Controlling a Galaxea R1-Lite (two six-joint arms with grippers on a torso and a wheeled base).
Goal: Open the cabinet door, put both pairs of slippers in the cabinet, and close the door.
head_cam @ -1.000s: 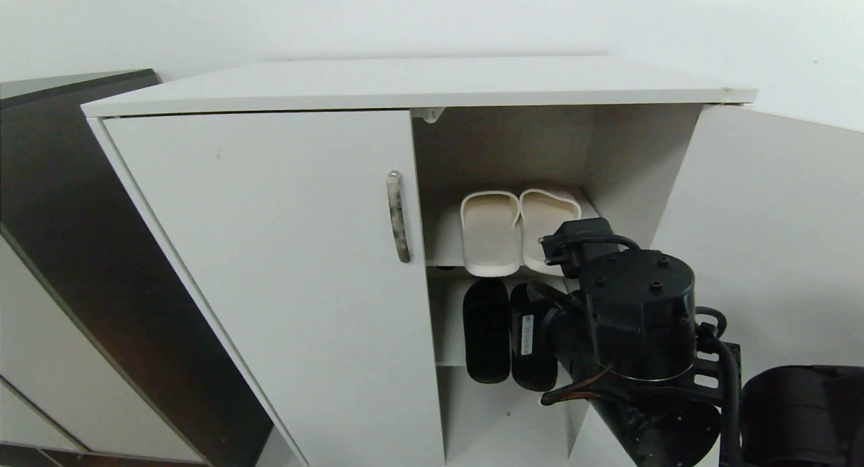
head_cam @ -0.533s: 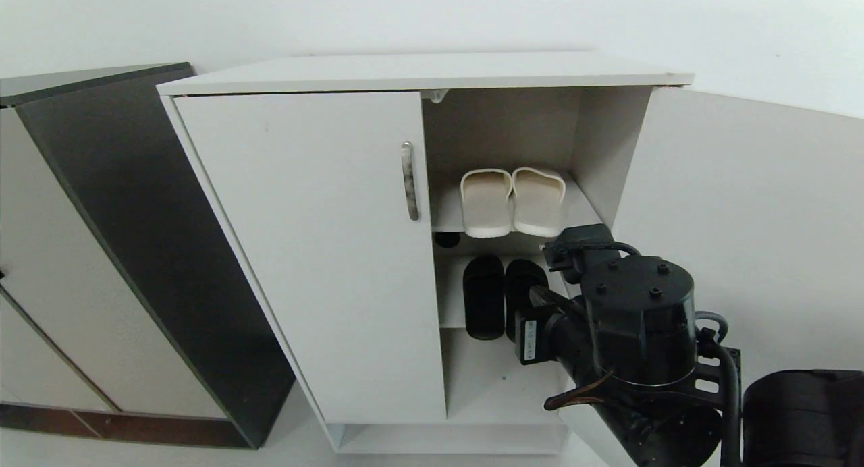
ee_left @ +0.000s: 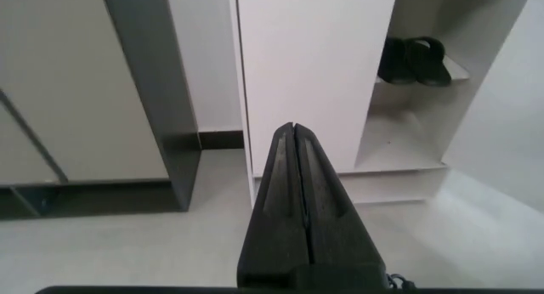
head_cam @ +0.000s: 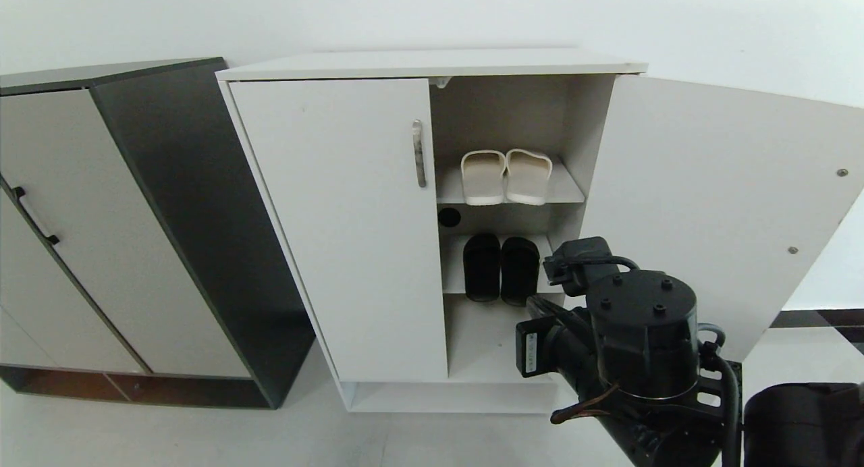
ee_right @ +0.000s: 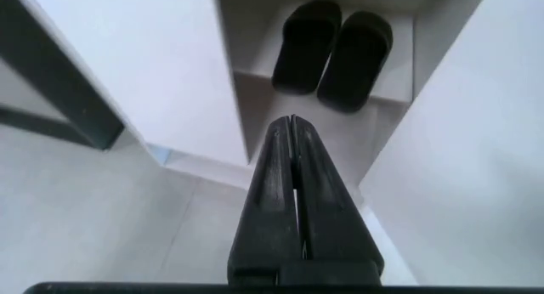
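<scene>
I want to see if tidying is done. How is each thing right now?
Right cabinet door: open wide.
Left cabinet door: shut.
White slippers: on the upper shelf.
Black slippers: on the middle shelf.
Left end effector: shut, empty.
Right end effector: shut, empty.

The head camera looks forward and down at the cabinet (head_cam: 432, 63) from nearby, both wrist cameras face its lower shelves, and all share the black slippers (head_cam: 501, 268).
</scene>
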